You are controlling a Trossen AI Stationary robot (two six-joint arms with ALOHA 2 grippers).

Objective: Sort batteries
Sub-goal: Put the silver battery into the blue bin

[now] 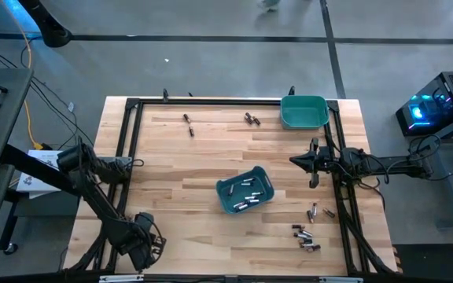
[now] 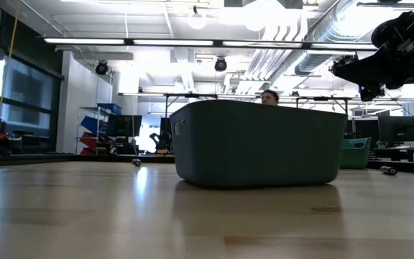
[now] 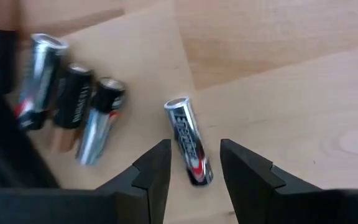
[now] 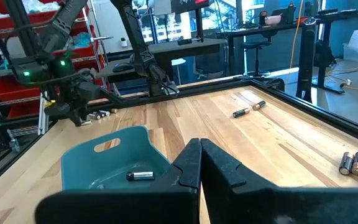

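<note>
**Over the table's near-left corner: left tool open about one battery**

At the near-left corner of the table (image 1: 171, 157), the left tool (image 1: 144, 244) is held low. Its fingers are seen apart in the left wrist view, with one silvery battery (image 3: 188, 140) lying flat on the wood between their tips; whether it is touched cannot be told. Three more batteries (image 3: 73, 106) are laid side by side just beside it.

The right tool (image 1: 297, 161) is held above the table's right side, raised clear of the wood, its fingers (image 4: 188, 165) pressed together on nothing.

A teal bin (image 1: 225, 189) is set near the middle, with several batteries (image 1: 246, 198) inside. A second teal bin (image 1: 303, 112) is placed at the far right corner. Loose cells (image 1: 305, 236) are scattered by the near right edge, and others (image 1: 189, 122) near the far edge.
</note>
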